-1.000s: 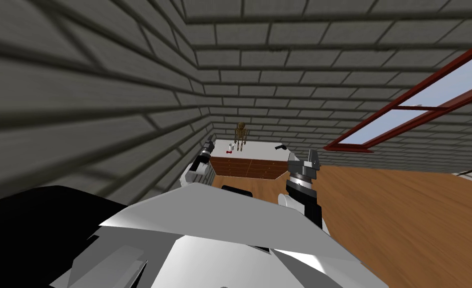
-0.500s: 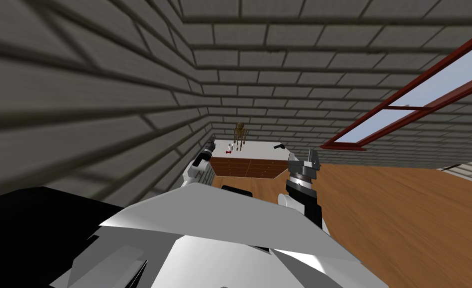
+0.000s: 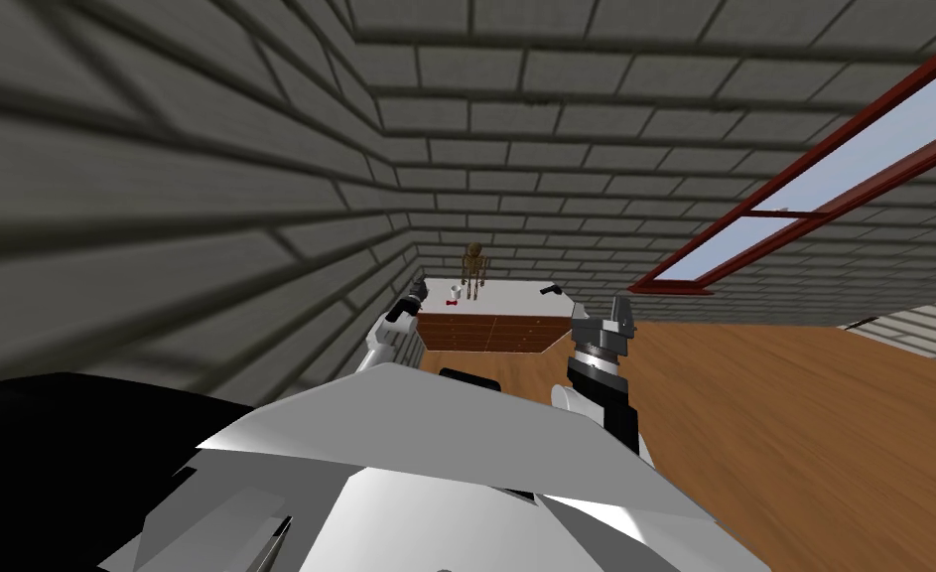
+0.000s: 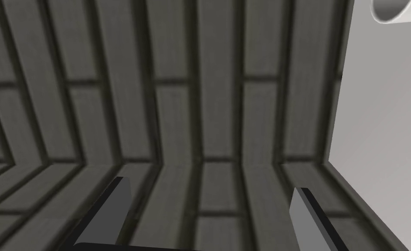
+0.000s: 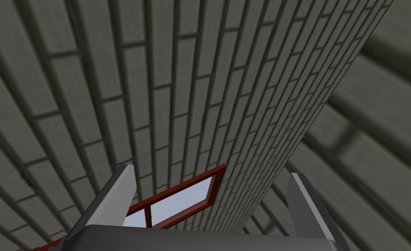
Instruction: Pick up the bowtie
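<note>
Bowtie [image 3: 452,304]: small, red, lying flat on the white surface [image 3: 515,298] of a dresser with brown drawer fronts [image 3: 490,333], toward the left front corner and just in front of a white cup [image 3: 455,291]; not touched by either hand. Also on the surface: brown jointed figure [image 3: 472,268] upright at the back, small dark object [image 3: 552,290] toward the right side. Left hand [image 3: 417,290]: raised at the surface's left edge, close to the grey brick wall [image 3: 207,199], near the bowtie but apart from it; fingers [image 4: 113,209] spread wide in the left wrist view, nothing between them, pale flat plane [image 4: 383,130] beyond one of them. Against one second ago: left hand advanced slightly toward the surface; bowtie, cup and figure unchanged relative to one another; whole head view drifted a little, red window frame [image 3: 753,238] shifted with it, so own camera movement and not the objects'. Right hand [image 3: 602,316]: upright over the wooden floor [image 3: 803,427], short of the surface's right front corner, same place as before; fingers [image 5: 117,196] wide apart, holding nothing.
</note>
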{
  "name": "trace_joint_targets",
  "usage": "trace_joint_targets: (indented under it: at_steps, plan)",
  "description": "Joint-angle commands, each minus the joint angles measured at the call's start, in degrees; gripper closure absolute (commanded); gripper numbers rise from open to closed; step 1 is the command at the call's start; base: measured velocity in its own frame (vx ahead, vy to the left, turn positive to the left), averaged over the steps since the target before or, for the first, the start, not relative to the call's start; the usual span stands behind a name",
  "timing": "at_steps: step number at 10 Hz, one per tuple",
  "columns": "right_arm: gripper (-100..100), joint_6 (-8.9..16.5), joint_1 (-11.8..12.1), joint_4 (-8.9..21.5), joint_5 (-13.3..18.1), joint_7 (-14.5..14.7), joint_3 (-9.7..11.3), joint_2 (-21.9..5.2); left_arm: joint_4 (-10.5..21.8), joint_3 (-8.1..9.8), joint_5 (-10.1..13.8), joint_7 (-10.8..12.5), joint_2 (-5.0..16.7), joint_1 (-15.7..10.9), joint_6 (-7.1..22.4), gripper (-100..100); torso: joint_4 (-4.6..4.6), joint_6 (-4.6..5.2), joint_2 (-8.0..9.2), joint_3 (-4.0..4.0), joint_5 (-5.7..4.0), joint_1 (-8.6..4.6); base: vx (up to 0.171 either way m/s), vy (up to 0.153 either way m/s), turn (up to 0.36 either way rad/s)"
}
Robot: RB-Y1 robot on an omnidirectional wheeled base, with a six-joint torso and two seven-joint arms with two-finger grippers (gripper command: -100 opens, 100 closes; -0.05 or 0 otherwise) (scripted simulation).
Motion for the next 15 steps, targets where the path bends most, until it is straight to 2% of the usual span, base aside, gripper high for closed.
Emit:
trace_joint_targets:
  at_steps: [1, 3, 4, 5, 6, 7, 8, 10, 11, 12, 13, 15]
  plan:
    - [0, 0.0, 0.0, 0.0, 0.0, 0.0, 0.0, 0.0, 2.9, 0.73, 0.8, 1.1, 1.3, -2.9, 2.9, -100, 0.0, 0.0, 0.0, 0.0, 0.0, 0.0, 0.008, 0.006, -0.057]
    - [0, 0.0, 0.0, 0.0, 0.0, 0.0, 0.0, 0.0, 3.7, 0.73, 0.8, 1.1, 1.3, -2.9, 5.1, -100, 0.0, 0.0, -0.01, -0.01, 0.0, 0.0, 0.007, 0.005, -0.022]
    - [0, 0.0, 0.0, 0.0, 0.0, 0.0, 0.0, 0.0, 6.4, 1.23, 1.4, 2.0, 2.1, -5.0, 7.3, -100, 0.0, 0.0, 0.0, 0.0, 0.0, -0.02, 0.009, 0.003, -0.076]
    - [0, 0.0, 0.0, 0.0, 0.0, 0.0, 0.0, 0.0, 6.4, 1.23, 1.4, 2.0, 2.1, -5.0, 8.7, -100, 0.0, 0.02, -0.02, -0.01, 0.0, -0.02, 0.01, 0.006, -0.042]
    - [0, 0.0, 0.0, 0.0, 0.0, 0.0, 0.0, 0.0, 8.8, 1.7, 1.9, 2.9, 2.9, -7.0, 10.5, -100, 0.0, -0.01, -0.01, 0.0, 0.0, -0.01, 0.014, 0.009, -0.068]
    - [0, 0.0, 0.0, 0.0, 0.0, 0.0, 0.0, 0.0, 9.1, 1.7, 1.9, 2.9, 2.9, -7.0, 12.4, -100, 0.0, 0.02, -0.03, -0.02, 0.0, -0.01, 0.012, 0.009, -0.042]
    - [0, 0.0, 0.0, 0.0, 0.0, 0.0, 0.0, 0.0, 11.4, 2.15, 2.4, 3.9, 3.7, -8.9, 14.1, -100, -0.01, -0.01, -0.02, -0.02, 0.0, 0.0, 0.016, 0.005, -0.063]
    - [0, 0.0, 0.0, 0.0, 0.0, 0.0, 0.0, 0.0, 11.9, 2.15, 2.4, 3.9, 3.7, -8.9, 16.2, -100, 0.0, -0.01, -0.03, -0.01, 0.0, -0.01, 0.009, 0.005, -0.026]
    - [0, 0.0, 0.0, 0.0, 0.0, 0.0, 0.0, 0.0, 14.7, 2.58, 3.0, 5.0, 4.4, -10.8, 18.1, -100, 0.0, -0.01, 0.01, 0.0, 0.0, -0.02, 0.013, -0.001, -0.083]
    - [0, 0.0, 0.0, 0.0, 0.0, 0.0, 0.0, 0.0, 14.8, 2.58, 3.0, 5.0, 4.4, -10.8, 19.4, -100, 0.0, 0.01, -0.02, -0.01, -0.01, -0.03, 0.014, 0.002, -0.051]
    - [0, 0.0, 0.0, 0.0, 0.0, 0.0, 0.0, 0.0, 17.3, 2.97, 3.5, 6.1, 5.0, -12.6, 21.2, -100, 0.0, -0.01, -0.02, -0.01, -0.01, -0.03, 0.024, 0.0, -0.085]
    - [0, 0.0, 0.0, 0.0, 0.0, 0.0, 0.0, 0.0, 17.6, 2.97, 3.5, 6.1, 5.0, -12.6, 23.6, -100, -0.01, -0.01, -0.05, -0.03, -0.01, -0.04, 0.013, 0.002, -0.019]
